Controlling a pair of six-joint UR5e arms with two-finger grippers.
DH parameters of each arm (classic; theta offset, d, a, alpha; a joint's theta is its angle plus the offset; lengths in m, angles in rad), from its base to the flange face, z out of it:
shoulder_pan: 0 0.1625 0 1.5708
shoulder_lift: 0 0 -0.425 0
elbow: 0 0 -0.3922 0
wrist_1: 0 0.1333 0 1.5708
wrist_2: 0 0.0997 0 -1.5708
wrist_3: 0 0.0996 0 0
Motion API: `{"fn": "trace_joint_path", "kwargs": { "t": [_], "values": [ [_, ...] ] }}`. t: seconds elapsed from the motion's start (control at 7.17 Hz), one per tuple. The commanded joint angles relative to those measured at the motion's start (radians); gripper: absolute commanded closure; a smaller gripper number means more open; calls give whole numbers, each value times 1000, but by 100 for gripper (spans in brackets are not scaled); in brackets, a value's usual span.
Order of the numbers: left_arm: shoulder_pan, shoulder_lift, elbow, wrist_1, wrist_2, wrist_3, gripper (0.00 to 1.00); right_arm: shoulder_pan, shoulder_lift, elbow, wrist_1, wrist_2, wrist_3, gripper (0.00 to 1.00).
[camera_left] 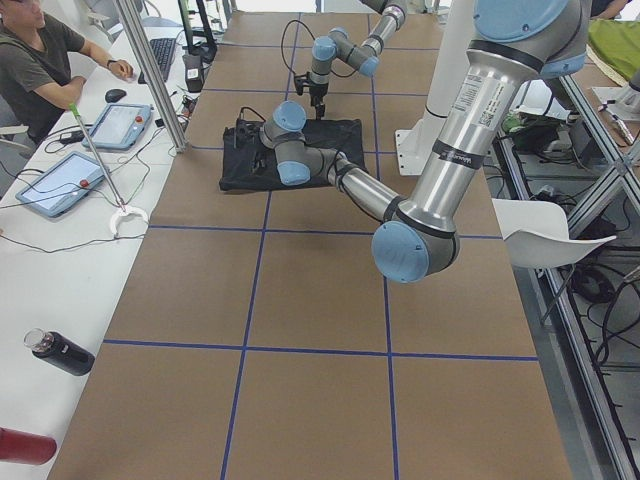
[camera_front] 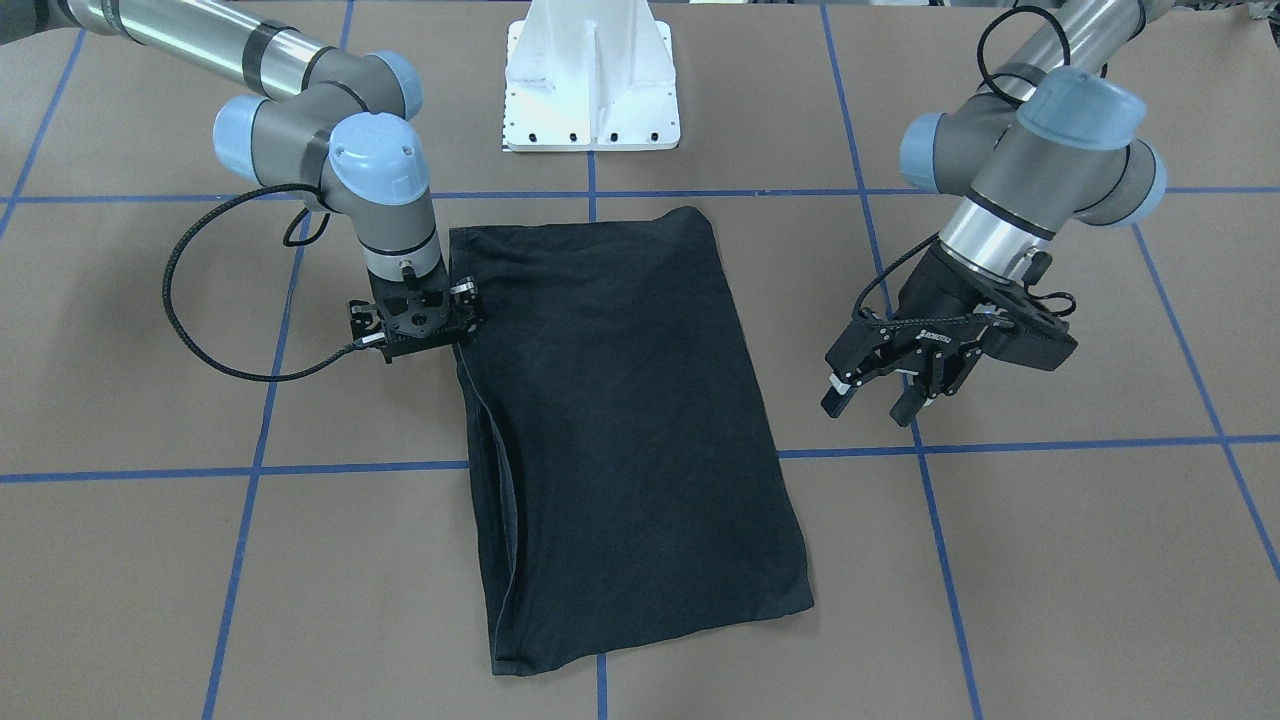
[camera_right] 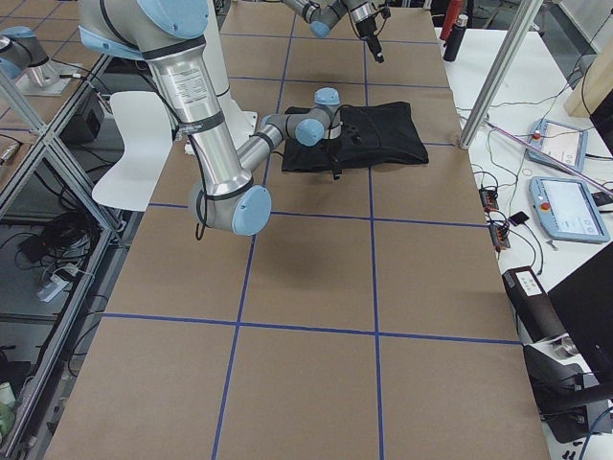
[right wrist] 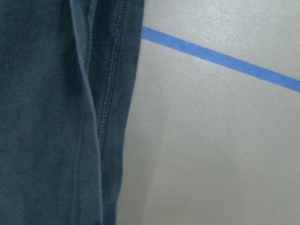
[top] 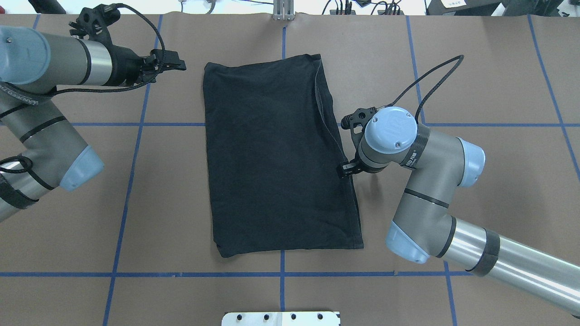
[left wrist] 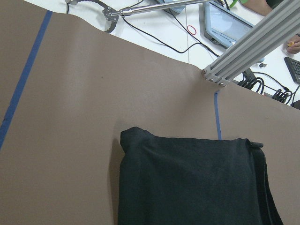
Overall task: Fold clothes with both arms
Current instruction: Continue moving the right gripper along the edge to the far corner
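So the black T-shirt [camera_front: 620,400] is lying flat on the brown table [camera_front: 1050,560]. It's being shown folded into a long rectangle, straight out in front of the white pedestal base [camera_front: 590,90]. One short edge is sitting near the base and the rest is running away from it. Only plain black cloth is being shown on top.

The right gripper [camera_front: 415,325] is being pointed straight down at the shirt's long layered edge, forward of the base and off to the robot's right of it. Its fingers are being held apart, not clamped on the cloth. A stitched hem and a strip of blue tape [right wrist: 220,58] are being picked up by the right wrist camera.

The left gripper [camera_front: 878,398] is being held tilted above bare table, out to the robot's left of the base and well apart from the shirt. Its fingers are being held spread with nothing between them.
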Motion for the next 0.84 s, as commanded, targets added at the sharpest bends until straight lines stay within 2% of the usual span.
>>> {"fn": "trace_joint_path", "kwargs": {
  "t": [0.0,0.42,0.56,0.7],
  "values": [
    [2,-4,1,1,1,0,0,28,1,1,0,37,-10,1],
    [0,-2,1,1,-1,0,0,54,99,-23,3,52,-12,1],
    [0,-1,1,1,-1,0,0,71,183,-104,7,45,-10,1],
    [0,2,1,4,-1,0,0,78,253,-222,79,16,-10,1]
  ]
}}
